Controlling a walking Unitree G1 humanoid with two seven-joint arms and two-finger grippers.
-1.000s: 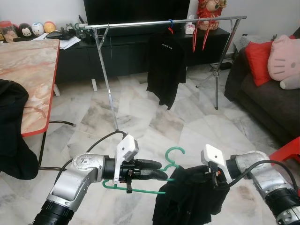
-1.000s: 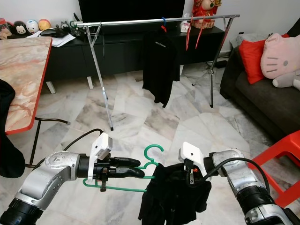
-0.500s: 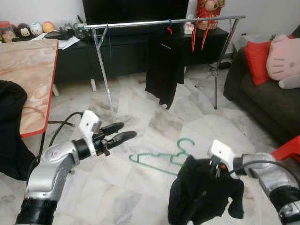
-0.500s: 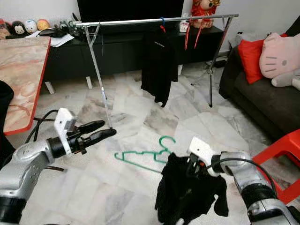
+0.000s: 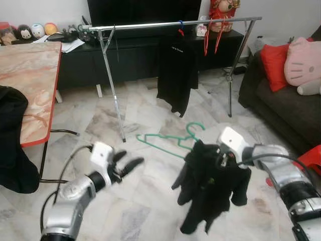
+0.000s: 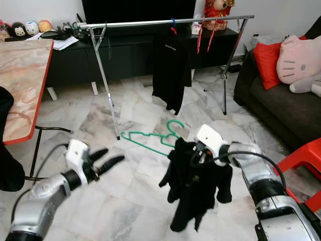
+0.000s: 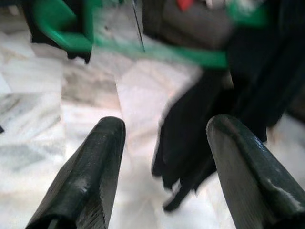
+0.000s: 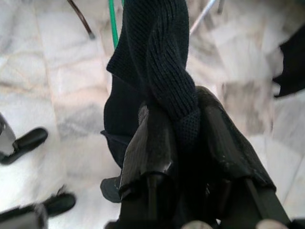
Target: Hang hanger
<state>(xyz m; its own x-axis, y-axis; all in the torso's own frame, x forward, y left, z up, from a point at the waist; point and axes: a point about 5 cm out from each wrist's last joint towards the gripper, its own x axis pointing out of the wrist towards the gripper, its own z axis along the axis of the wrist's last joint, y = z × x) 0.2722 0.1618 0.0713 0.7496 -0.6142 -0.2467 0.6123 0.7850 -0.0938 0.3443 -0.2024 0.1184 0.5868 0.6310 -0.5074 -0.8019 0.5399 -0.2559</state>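
Now the left gripper (image 5: 126, 164) has let go and dropped back low, fingers spread and empty, so the right gripper (image 6: 196, 156) alone, clamped on the black knit garment (image 6: 193, 188), carries the green plastic hanger (image 5: 168, 143) above the marble floor (image 5: 145, 211). Beyond, the silver clothes rail (image 5: 165, 23) already holds a hung black shirt (image 5: 176, 75), which narrows the free span; a marble tabletop (image 5: 30, 85) stands left.
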